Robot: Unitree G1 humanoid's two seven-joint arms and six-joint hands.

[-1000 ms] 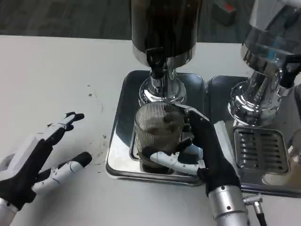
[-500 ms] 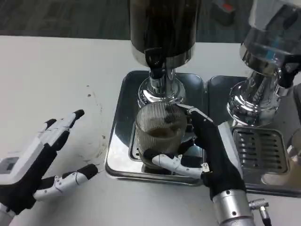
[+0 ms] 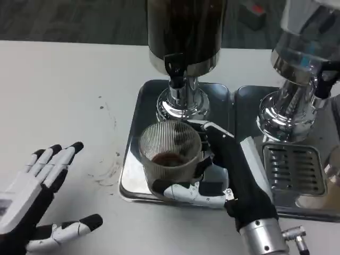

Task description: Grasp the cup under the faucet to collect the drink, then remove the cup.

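A ribbed clear cup [image 3: 170, 151] with a little dark drink at its bottom tilts toward me above the steel tray [image 3: 137, 111]. My right hand [image 3: 226, 170] grips the cup, thumb across its lower front and fingers behind it. Behind the cup stands the dark drink dispenser with its black faucet [image 3: 175, 66] on a chrome base. The cup's rim now lies in front of the faucet, not under it. My left hand [image 3: 34, 204] hovers flat over the white table at the lower left, fingers spread and holding nothing.
A second dispenser [image 3: 300, 69] with a chrome base stands on the right tray, which has a slotted drip grate [image 3: 294, 170]. Dark specks dot the white table [image 3: 64, 90] left of the tray.
My right hand has lifted the cup, drawn it toward me and to the left, and tilted it. My left hand has slid back toward the lower left corner.
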